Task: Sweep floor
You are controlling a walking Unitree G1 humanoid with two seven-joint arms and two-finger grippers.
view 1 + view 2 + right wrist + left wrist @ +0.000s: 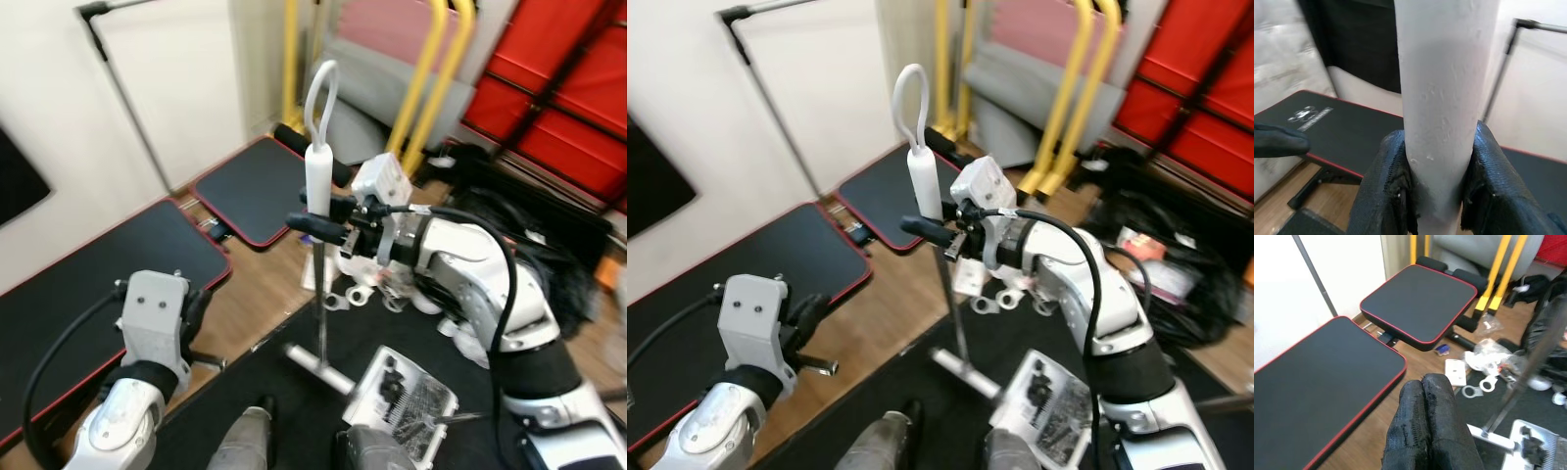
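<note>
White plastic forms the grip of the broom handle (319,176), and we see our right hand (315,225) pinching it from both sides just below the looped hanger at its top. In the right wrist view the two black fingers (1382,191) press against the pale handle with no gap. Below the grip a thin metal pole runs straight down, nearly upright, to a grey crossbar (318,367) that rests on the black floor mat (294,411).

Our left hand (1427,426) is held out low over the wooden floor (255,294), near the edge of the mat. Its two fingers are pressed together and hold nothing.

On the mat, just beside the crossbar, lies a white dustpan with dark debris in it. Past the mat's far edge, small litter is scattered on the wood: two clear rings (1481,386), a white card (1455,371), a crumpled clear wrapper (1484,352) and a small blue scrap (1442,349).

To our left stands a weight bench with two black pads edged in red: a long pad (108,284) near us and a shorter pad (257,186) farther off. Behind them are yellow tube frames (431,88), a grey cushion (392,108) and red panels (568,88). A heap of black bags (549,245) lies at our right. A thin grey pole (127,108) leans along the white wall.
</note>
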